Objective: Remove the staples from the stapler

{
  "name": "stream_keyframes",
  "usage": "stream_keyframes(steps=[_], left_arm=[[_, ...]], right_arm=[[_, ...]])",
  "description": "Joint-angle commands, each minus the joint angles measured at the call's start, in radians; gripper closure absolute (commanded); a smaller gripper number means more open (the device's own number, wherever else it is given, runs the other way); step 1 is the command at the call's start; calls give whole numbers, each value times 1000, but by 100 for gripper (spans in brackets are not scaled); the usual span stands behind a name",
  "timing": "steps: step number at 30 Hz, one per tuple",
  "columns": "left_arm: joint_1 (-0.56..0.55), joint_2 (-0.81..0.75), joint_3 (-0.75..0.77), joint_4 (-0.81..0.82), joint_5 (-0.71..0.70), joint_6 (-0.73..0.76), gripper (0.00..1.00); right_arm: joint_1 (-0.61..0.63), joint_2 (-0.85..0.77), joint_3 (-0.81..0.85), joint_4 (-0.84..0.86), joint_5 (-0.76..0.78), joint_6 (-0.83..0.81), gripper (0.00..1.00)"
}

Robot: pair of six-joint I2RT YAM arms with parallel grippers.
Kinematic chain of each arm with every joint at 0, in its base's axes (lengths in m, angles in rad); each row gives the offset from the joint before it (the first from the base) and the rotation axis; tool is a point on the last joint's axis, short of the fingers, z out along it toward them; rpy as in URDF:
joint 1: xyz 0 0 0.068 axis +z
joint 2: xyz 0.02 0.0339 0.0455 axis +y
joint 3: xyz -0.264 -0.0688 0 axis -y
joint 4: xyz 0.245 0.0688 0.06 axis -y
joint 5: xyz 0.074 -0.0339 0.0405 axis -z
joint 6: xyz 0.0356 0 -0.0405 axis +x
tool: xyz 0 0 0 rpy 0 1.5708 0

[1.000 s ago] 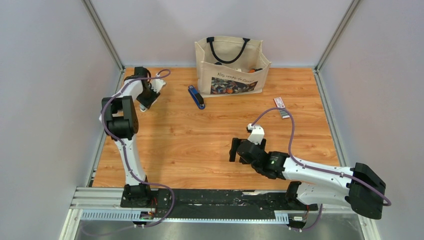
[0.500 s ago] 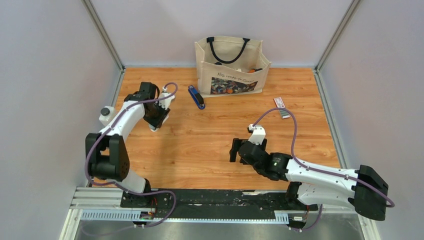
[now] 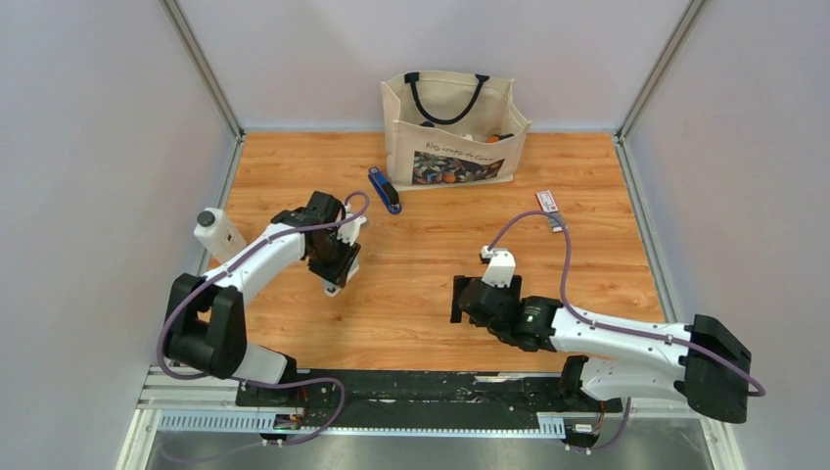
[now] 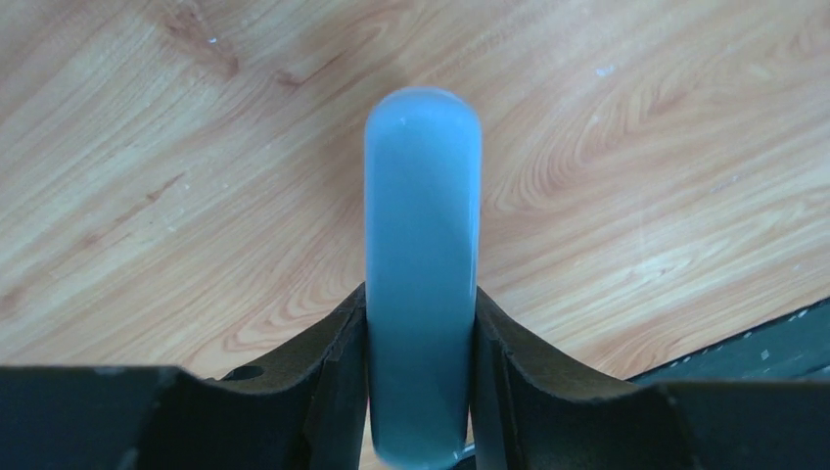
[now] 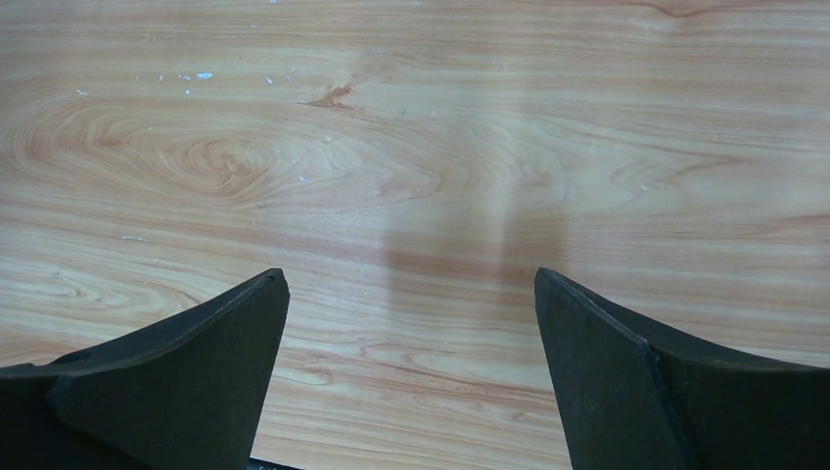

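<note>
We found the stapler [image 3: 385,189] lying flat on the bench [image 3: 431,255] toward 12 o'clock. Its length ran from 11 to 5 o'clock, its far end sat just beside the near left corner of the bag [image 3: 450,127], and it was free of both arms. The left fingers [image 4: 338,352] were clamped on a light blue stick [image 4: 423,215] with a rounded tip, which stood out past them over bare wood in the wrist view. From above, that arm reached in from 7 o'clock, and its fingers hung at about 7 o'clock of the stapler, apart from it. The right fingers [image 5: 196,372] stood wide apart with only wood grain between them, holding nothing. From above they sat at 5 o'clock of the stapler, well apart from it, and pointed toward 9 o'clock. A white bottle [image 3: 217,233] with a black cap stood at the bench's 9 o'clock edge, near the left arm. A small white-and-red box [image 3: 547,201] lay at 4 o'clock of the bag. A small grey bit [image 3: 556,223] lay just beside the box at its 5 o'clock, and we could not tell what that bit was.
</note>
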Motion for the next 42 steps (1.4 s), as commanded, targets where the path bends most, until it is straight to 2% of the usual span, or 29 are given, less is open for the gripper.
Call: stream_keyframes(steps=[1,4,10,12,16,20,25,27,29,31,32,34,35,36,37,38,40,42], left_arm=[[-6,70,36,62,18,-188,52],[-4,103,19,85,27,-222,40],[-6,151,25,108,21,-251,34],[-6,131,53,88,39,-256,33],[6,24,100,33,90,-251,24],[97,-82,165,-53,215,-253,17],[321,-217,269,-148,323,-173,16],[388,-272,290,-183,320,-108,15],[396,-324,298,-215,337,-8,15],[396,-392,278,-203,233,-9,15],[396,-416,269,-209,213,12,15],[401,-458,238,-196,165,23,15],[404,-475,222,-192,158,22,15],[407,-482,208,-195,165,32,15],[408,-481,203,-205,174,37,15],[408,-475,200,-223,180,42,15],[410,-443,208,-249,191,45,15],[424,-418,206,-255,203,54,15]], right_arm=[[23,80,94,-18,30,32,0],[34,154,148,-38,29,31,0],[65,247,239,-53,26,26,0],[74,273,269,-56,23,23,0],[83,353,373,-85,7,9,0],[97,450,499,-107,-7,1,0],[99,595,718,-130,-20,34,0],[99,655,795,-128,-57,15,0],[96,707,832,-96,-92,-14,0],[71,761,842,-12,-184,-72,0],[50,801,848,19,-239,-78,4],[25,876,924,-8,-295,-40,34],[27,922,1006,-86,-290,-25,41],[33,962,1076,-152,-283,-26,37],[46,990,1145,-198,-262,-28,17],[59,1013,1202,-247,-232,-28,10],[77,1033,1260,-269,-206,-5,9],[80,1042,1282,-277,-198,41,4]])
